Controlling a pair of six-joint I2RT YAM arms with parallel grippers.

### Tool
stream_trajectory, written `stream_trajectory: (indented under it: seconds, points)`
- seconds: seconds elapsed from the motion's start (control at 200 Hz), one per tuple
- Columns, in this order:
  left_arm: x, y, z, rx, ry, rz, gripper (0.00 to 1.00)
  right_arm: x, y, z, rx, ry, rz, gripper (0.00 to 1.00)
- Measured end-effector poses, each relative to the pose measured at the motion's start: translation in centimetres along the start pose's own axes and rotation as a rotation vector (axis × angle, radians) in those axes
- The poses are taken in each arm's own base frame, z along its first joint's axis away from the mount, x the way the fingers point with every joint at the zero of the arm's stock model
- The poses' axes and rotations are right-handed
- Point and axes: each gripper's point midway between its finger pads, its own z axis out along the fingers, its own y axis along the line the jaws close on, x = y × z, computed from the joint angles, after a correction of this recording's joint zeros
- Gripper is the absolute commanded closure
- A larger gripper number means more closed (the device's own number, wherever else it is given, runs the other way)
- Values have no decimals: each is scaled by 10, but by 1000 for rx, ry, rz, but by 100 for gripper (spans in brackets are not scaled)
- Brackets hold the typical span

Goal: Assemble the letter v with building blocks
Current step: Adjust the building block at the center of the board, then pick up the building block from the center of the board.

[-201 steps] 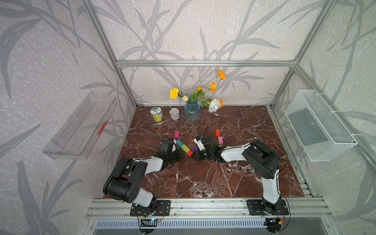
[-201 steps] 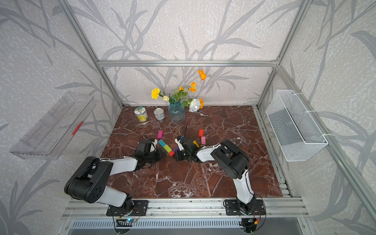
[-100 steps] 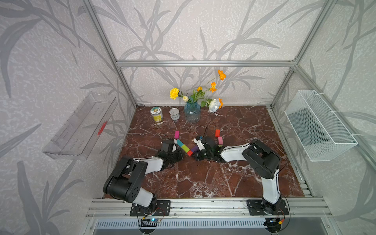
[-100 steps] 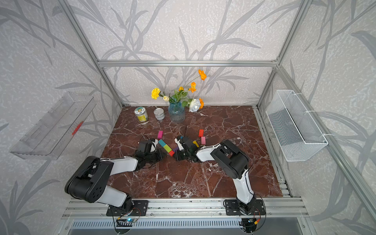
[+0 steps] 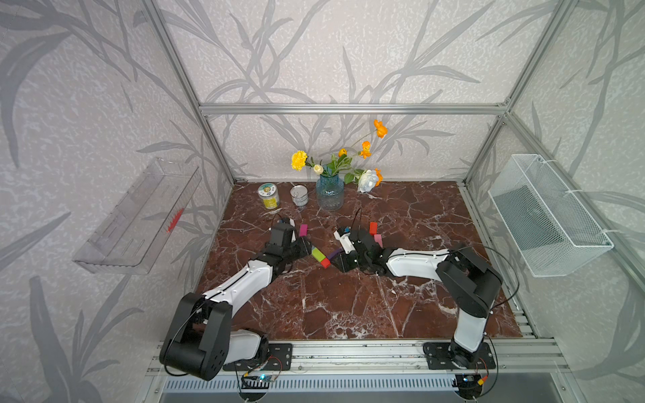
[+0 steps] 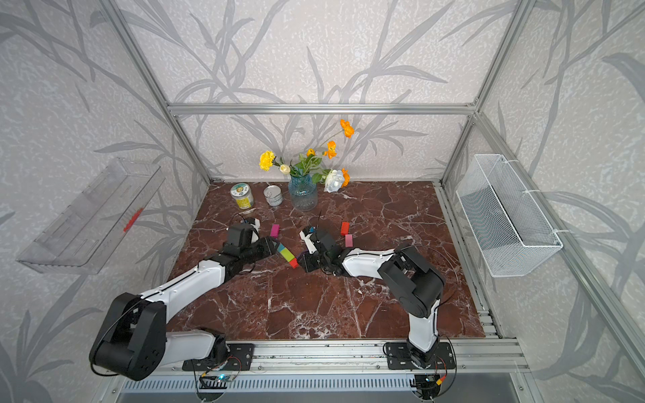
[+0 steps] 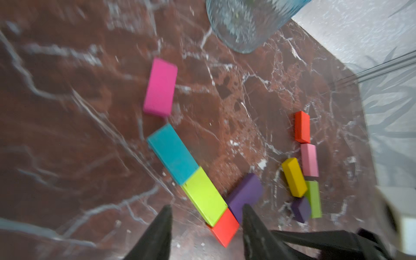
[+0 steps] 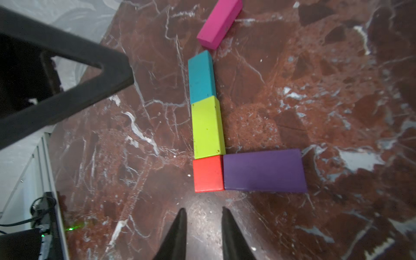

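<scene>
Purple bar (image 8: 264,171) lies just ahead, slightly aside, of the right pincer (image 8: 203,209), long axis across its reach; it and the left pincer (image 7: 206,206) stand parted, empty.

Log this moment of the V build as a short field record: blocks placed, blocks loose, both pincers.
placed line: teal bar, lime bar, red cube, end to end, touching
branch: purple bar, butted against the red cube's side
near line: magenta bar, by the teal bar's far end, skewed, not joined
loose cluster: red bar, pink bar, yellow bar, green bar, small purple cube
left pincer: open, holding nothing
right pincer: open, empty, tips short of the red cube
</scene>
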Motion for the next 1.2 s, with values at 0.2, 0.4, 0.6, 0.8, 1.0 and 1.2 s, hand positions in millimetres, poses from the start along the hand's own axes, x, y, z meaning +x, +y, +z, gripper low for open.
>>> stream_trajectory:
  seconds: [0.2,0.4,0.6,0.8,1.0,1.2]
  points:
    - [-56,1,6,-84,-28,9,26,-6,-1,-18,33,-38,-62,45]
    - [-69,9,40,-165,64,90,30,10,-17,-30,90,-21,-90,37]
    - [-58,24,71,-232,189,171,30,13,-36,-47,119,-30,-82,34]
    - [-64,24,91,-249,257,230,35,17,-64,-58,145,-26,-38,35]
    - [-56,28,101,-252,309,245,35,19,-77,-67,156,-30,-11,35]
    - [-48,33,108,-257,335,244,38,19,-75,-71,149,-34,-17,35]
